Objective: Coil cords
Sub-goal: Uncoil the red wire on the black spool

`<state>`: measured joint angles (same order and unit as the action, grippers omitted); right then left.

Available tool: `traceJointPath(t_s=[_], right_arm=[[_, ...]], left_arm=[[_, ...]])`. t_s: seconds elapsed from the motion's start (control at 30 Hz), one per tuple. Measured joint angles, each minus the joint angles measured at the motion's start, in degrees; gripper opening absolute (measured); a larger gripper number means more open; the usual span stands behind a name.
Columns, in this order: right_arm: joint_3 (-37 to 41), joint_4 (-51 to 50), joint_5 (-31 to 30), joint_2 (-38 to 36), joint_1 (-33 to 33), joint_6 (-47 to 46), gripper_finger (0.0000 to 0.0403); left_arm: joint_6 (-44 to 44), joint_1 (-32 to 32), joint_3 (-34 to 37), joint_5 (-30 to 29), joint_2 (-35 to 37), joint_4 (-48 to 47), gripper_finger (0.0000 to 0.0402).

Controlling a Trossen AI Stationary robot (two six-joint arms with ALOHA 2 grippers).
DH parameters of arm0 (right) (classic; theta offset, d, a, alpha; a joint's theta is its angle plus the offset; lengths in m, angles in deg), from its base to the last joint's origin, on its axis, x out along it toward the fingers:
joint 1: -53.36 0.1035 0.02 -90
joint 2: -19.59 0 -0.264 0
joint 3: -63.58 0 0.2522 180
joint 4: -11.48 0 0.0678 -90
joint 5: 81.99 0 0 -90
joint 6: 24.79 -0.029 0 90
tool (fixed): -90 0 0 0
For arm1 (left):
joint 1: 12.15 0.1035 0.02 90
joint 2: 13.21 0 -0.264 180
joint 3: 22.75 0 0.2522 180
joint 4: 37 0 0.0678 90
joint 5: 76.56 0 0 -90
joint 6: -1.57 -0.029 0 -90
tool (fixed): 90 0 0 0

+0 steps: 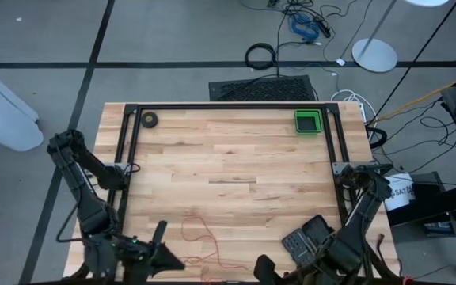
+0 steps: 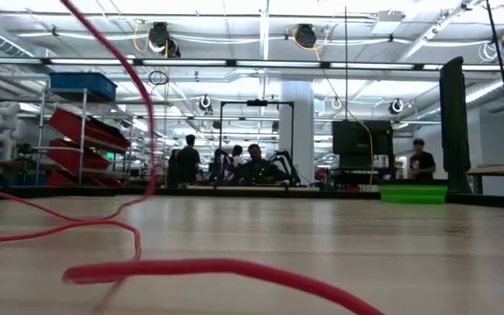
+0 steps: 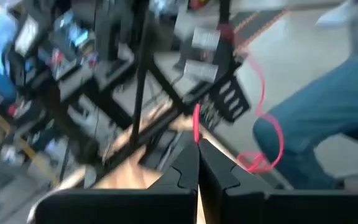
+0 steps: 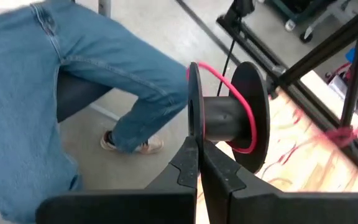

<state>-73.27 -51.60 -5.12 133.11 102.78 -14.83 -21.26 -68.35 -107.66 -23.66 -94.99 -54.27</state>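
Red cord [image 3: 196, 124] in left gripper [image 3: 197, 163] — right gripper [image 4: 199, 163] gripping spool [image 4: 227, 116]

Red cord [image 1: 200, 237] on pale wood table [image 1: 228, 158]; green tray [image 1: 308, 122]; spool [image 4: 229, 116] seemingly black.

Seeing even bright overhead light, ceiling lamps [image 2: 160, 37] glaring in low view; red cord [image 2: 226, 267] there defocused; left wrist view motion-blurred.

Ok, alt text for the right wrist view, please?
The right hand, shut, grips the flange of a dark spool with red wire looped around its core. Behind it are a person's jeans-clad legs, and the wooden table strewn with more red wire.
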Motion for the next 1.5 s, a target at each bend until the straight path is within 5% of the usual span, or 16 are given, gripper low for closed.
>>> traceJointPath(t_s=[0.33,0.53,0.67,0.83,0.93,1.23,1.5], right_arm=[[5.5,2.7,5.8,0.1,-4.8,-3.2,0.0000],[10.4,10.0,16.5,0.1,-8.1,-3.3,0.0000],[13.9,15.2,25.0,0.2,-9.8,-3.4,0.0000],[16.4,21.4,33.0,0.2,-10.4,-3.3,0.0000],[16.8,24.2,36.0,0.1,-10.4,-3.3,0.0000],[16.8,30.9,42.3,0.1,-8.9,1.7,0.0000],[10.9,24.4,34.4,0.1,-8.2,2.9,0.0000]], left_arm=[[-18.4,-6.6,-0.2,4.2,0.0,16.0,0.0002],[-27.2,-10.1,-0.3,1.3,0.0,26.2,0.0002],[-29.0,-10.8,-0.3,-13.7,-0.7,28.7,0.0002],[-27.8,-8.2,-0.2,-44.7,-1.7,25.1,0.0002],[-24.2,-5.6,1.0,-52.6,-1.7,19.5,0.0002],[-9.4,0.3,1.1,-51.3,-1.8,4.1,0.0002],[0.1,2.1,1.1,-35.1,-1.8,-5.4,0.0002]])
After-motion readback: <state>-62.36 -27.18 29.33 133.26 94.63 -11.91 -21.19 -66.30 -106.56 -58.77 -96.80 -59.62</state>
